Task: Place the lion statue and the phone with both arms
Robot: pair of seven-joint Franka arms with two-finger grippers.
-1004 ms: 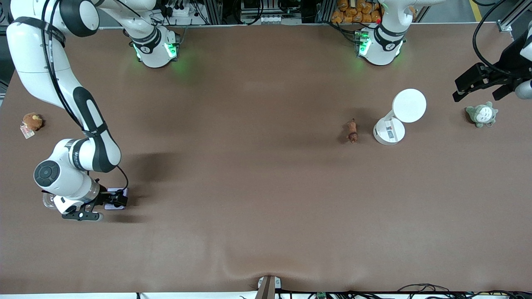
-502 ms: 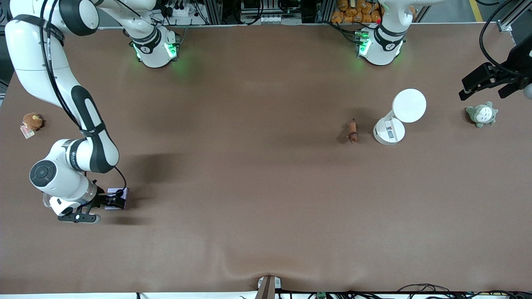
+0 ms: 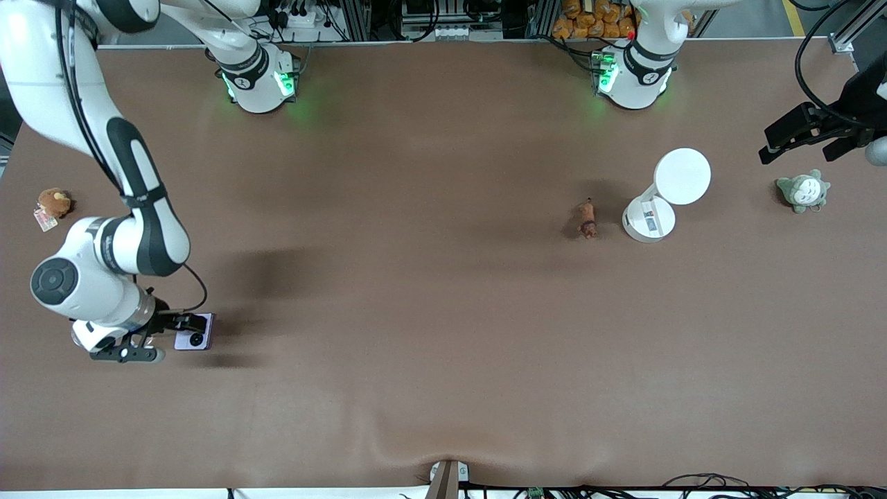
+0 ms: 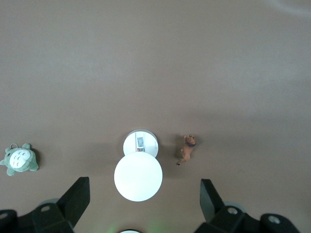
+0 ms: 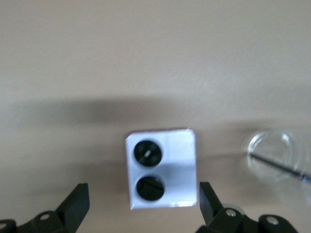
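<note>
The right hand (image 3: 154, 331), fingers spread and empty, hangs low beside the phone (image 3: 192, 339) at the right arm's end of the surface (image 3: 416, 312); the left hand (image 3: 807, 135), open, waits well apart from the lion statue (image 3: 587, 219).

lavender phone (image 3: 193, 339) flat; brown lion statue (image 3: 587, 219) well apart.

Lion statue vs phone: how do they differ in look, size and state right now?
The lion statue is a reddish-brown animal figurine; the phone is a flat lavender square with two black circles. The lion statue is smaller than the phone. The phone lies under the open right gripper; the lion statue lies beside a white stand, no gripper near. Both rest on the table.
</note>
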